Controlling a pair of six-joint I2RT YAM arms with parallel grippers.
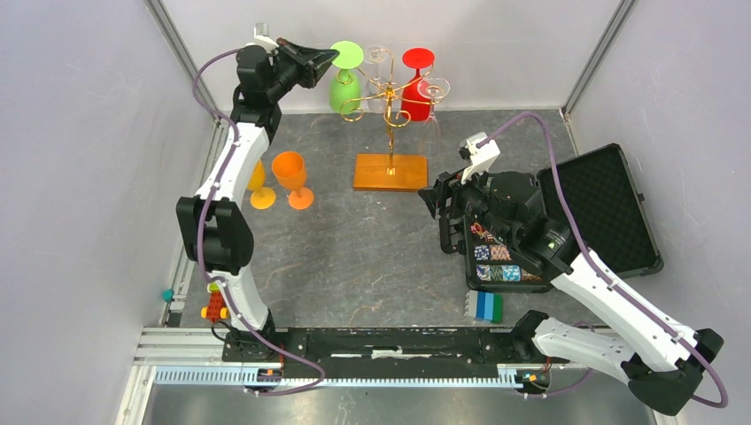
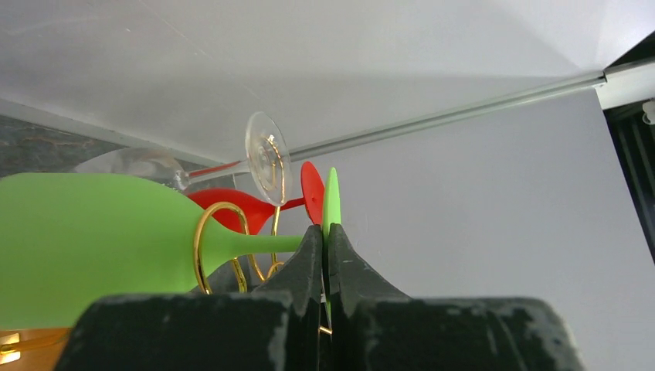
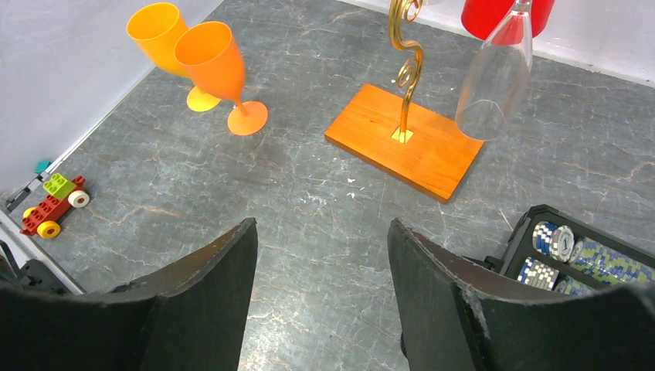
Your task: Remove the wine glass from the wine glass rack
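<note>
The gold wine glass rack stands on its orange-brown base at the back of the table. A green wine glass, a red one and two clear ones hang upside down from its scroll arms. My left gripper is shut on the round foot of the green glass, whose stem still lies in a gold curl. My right gripper is open and empty, high over the table right of the base. A clear glass hangs above the base.
Two orange goblets stand left of the rack. An open black case with poker chips lies on the right under my right arm. A blue and green block and a toy car sit near the front.
</note>
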